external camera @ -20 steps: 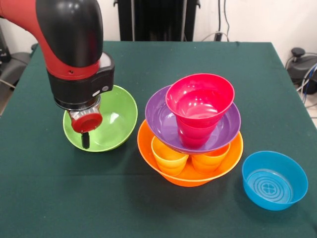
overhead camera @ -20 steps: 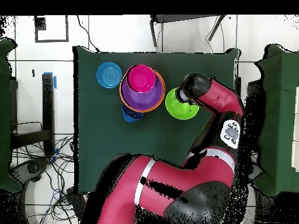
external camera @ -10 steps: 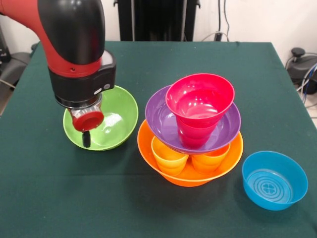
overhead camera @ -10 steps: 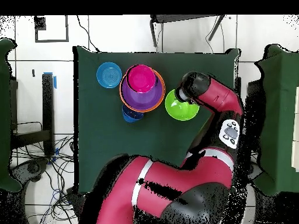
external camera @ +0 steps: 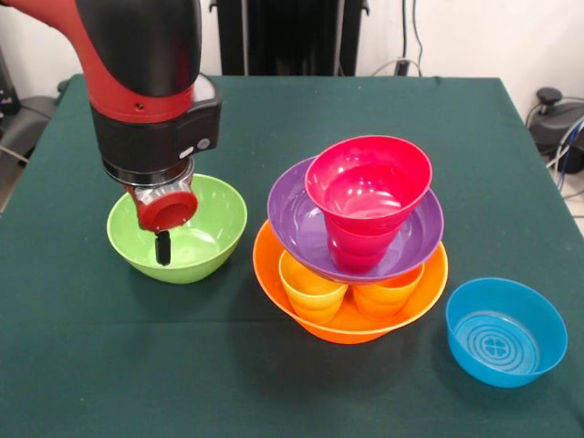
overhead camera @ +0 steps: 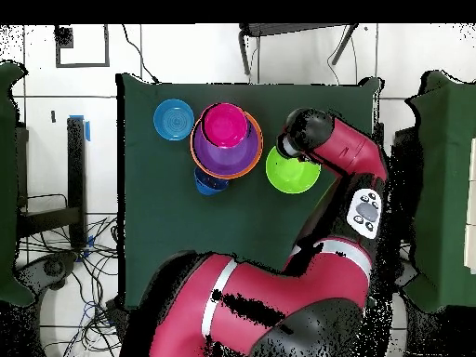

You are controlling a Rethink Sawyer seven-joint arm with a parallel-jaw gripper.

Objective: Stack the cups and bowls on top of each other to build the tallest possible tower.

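Tower stands five tiers high; gripper hovers above the lime bowl, grip unreadable; light blue bowl unstacked.

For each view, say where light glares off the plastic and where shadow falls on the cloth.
Front view: white highlights sit on the inner wall of the green bowl and inside the red bowl; a soft shadow lies on the cloth under the orange bowl. Overhead view: no clear glare on the bowls; the arm covers part of the green bowl.
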